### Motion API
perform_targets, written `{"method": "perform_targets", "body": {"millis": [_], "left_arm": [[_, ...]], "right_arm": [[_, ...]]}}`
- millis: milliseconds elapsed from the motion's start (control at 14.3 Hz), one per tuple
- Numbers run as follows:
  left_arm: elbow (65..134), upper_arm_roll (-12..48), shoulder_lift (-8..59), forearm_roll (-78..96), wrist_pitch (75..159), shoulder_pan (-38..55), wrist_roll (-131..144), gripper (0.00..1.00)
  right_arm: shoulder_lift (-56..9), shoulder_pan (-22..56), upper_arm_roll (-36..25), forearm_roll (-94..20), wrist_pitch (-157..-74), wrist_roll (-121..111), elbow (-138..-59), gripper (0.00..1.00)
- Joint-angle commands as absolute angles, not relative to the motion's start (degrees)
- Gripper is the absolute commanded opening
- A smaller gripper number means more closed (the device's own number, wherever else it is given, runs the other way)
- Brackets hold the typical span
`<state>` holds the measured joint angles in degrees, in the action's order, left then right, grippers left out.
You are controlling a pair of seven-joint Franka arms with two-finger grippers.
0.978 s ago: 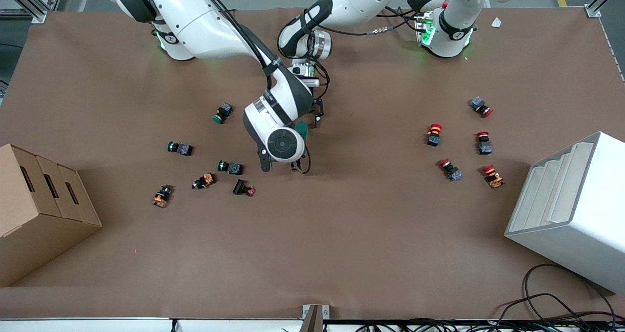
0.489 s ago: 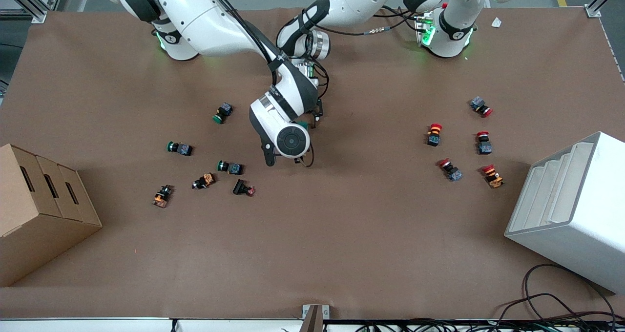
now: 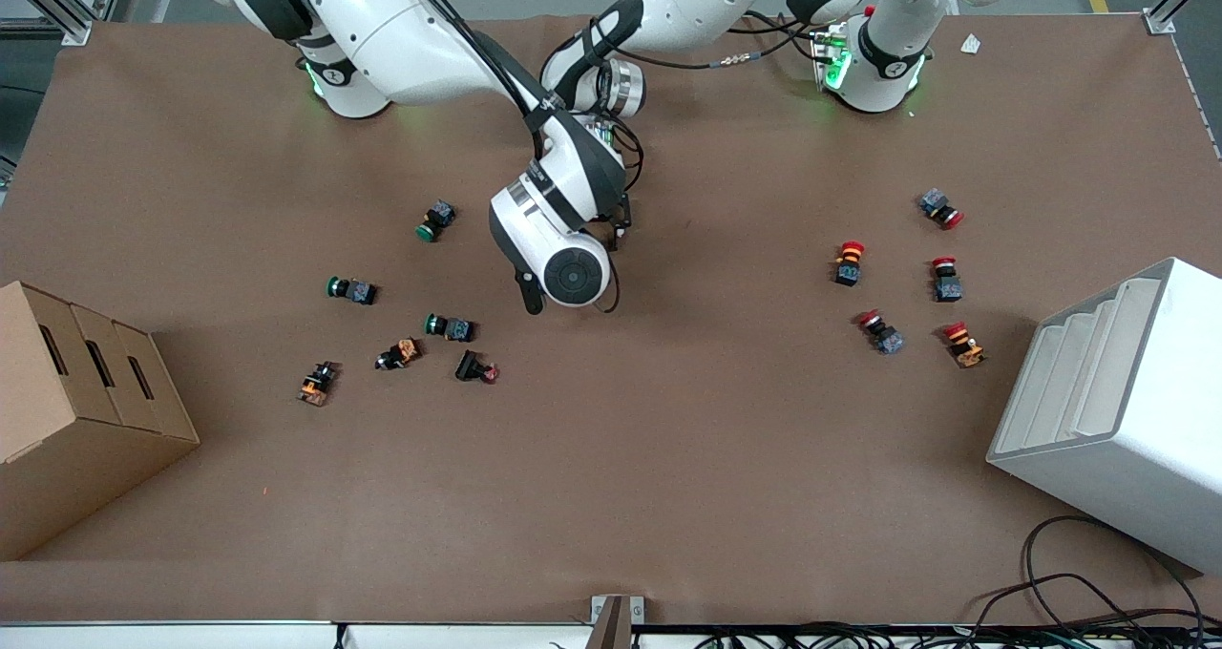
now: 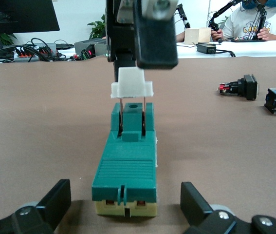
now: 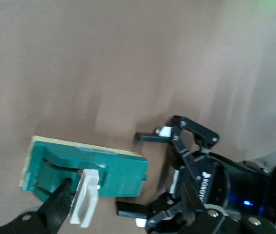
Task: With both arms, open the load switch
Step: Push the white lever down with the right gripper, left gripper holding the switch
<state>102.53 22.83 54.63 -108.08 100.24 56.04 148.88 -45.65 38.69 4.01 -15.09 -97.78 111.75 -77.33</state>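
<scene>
Left wrist view shows the left end effector [image 4: 125, 204] released, its two black fingers [image 4: 55, 197] spread wide on either side of the load switch [image 4: 126, 161] without touching it, low over the brown bench [image 4: 40, 122]. The switch lies flat on the bench between those fingers, its green body running away from the camera. At its other end the right end effector [image 4: 132, 92] comes down from above, open above the white toggle lever [image 4: 132, 87], which stands raised on two thin metal strips above the green body. Right wrist view gives the same: the black fingers open above the white lever [image 5: 85, 204], with the left end effector [image 5: 150, 173] spread just beside the switch's [image 5: 86, 168] end. In the front view the right arm's wrist [image 3: 563, 248] covers the switch, near the middle of the bench [image 3: 668, 420]; green push buttons [image 3: 434, 220] lie toward the right arm's end and red ones [image 3: 850, 262] toward the left arm's end
</scene>
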Motion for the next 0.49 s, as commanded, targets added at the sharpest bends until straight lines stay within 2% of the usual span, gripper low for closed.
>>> {"method": "perform_targets", "body": {"millis": [0, 419], "left_arm": [[99.93, 22.15, 58.01, -109.42, 101.87, 56.51, 149.59, 1.00], [99.93, 22.15, 57.92, -109.16, 101.78, 56.43, 149.76, 1.00]], "right_arm": [[-43.95, 38.06, 5.36, -16.79, -94.32, 110.83, -77.70, 1.00], [-44.21, 40.08, 4.92, -16.00, -93.08, 110.83, -78.31, 1.00]]}}
